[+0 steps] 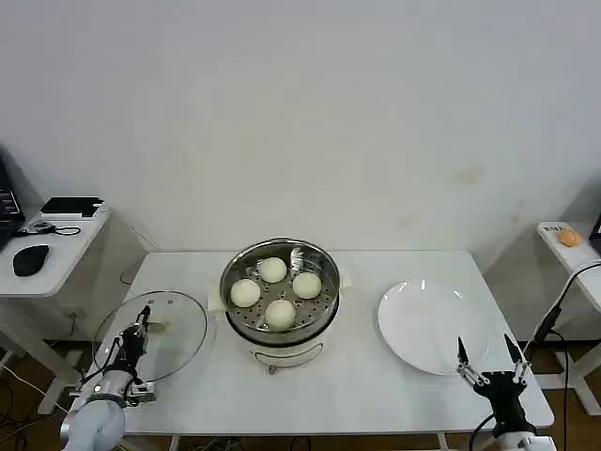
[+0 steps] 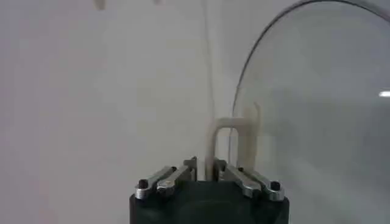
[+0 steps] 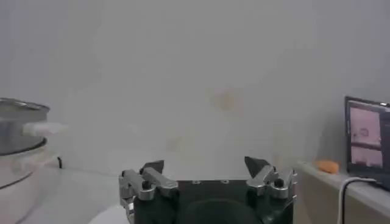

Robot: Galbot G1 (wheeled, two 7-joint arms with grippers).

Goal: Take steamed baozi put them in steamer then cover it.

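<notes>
Four steamed baozi [image 1: 276, 291] in one steamer [image 1: 279, 327]. One cover [image 1: 174, 324]; left hand [image 1: 143, 324] clenched on its handle [image 2: 233, 141]. Right hand [image 1: 489, 362] released, beside one plate [image 1: 413, 329].

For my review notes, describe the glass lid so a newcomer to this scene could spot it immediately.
Start at the white table and find the shiny round stainless-steel steamer holding four cream-white buns at its centre. On the robot's left of it lies a round clear glass lid with a thin metal rim, the left gripper shut on its cream-white handle. Unlike the opaque white plate opposite, it is see-through.
</notes>
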